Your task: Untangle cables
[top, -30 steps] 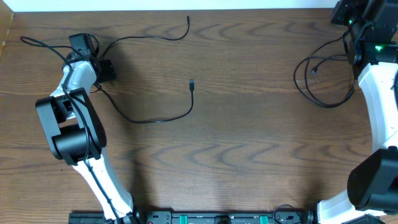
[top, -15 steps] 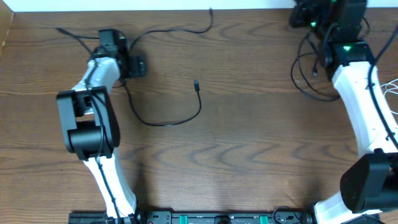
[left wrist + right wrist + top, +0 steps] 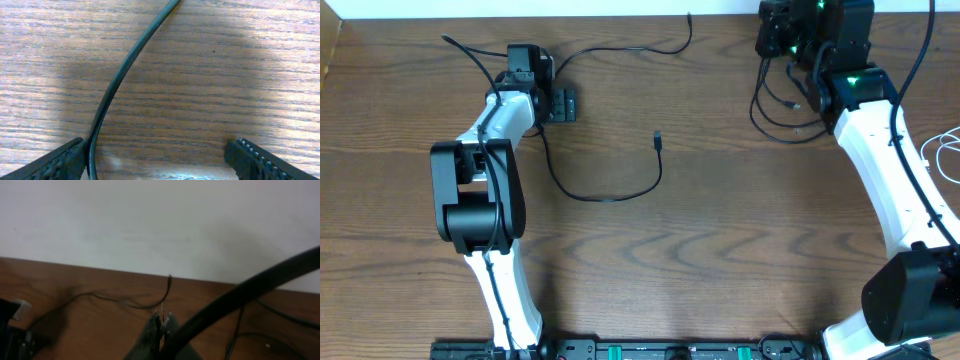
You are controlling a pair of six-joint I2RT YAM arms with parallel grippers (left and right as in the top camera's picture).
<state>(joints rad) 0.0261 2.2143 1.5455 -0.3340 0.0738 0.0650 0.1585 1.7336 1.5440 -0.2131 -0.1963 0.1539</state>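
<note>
A long thin black cable (image 3: pixel 610 198) lies on the wooden table, curving from my left gripper (image 3: pixel 557 105) to a plug end (image 3: pixel 658 138); another strand (image 3: pixel 620 49) runs to the far edge. In the left wrist view the cable (image 3: pixel 117 80) passes between the open fingers, touching the left finger (image 3: pixel 55 162). My left gripper (image 3: pixel 160 167) is low over the table. My right gripper (image 3: pixel 765 40) is at the far right, shut on a looped black cable (image 3: pixel 770 115) that hangs from it. Its shut fingertips (image 3: pixel 162 321) are dim. A white cord (image 3: pixel 945 150) shows at the right edge.
A thick black arm wire (image 3: pixel 250 292) crosses the right wrist view. A white wall (image 3: pixel 150 220) stands just behind the table's far edge. The arm bases and a black rail (image 3: pixel 670 350) line the near edge.
My left gripper has moved right and the black cable has shifted right with it. My right gripper has moved left along the far edge, dragging the looped cable with it.
</note>
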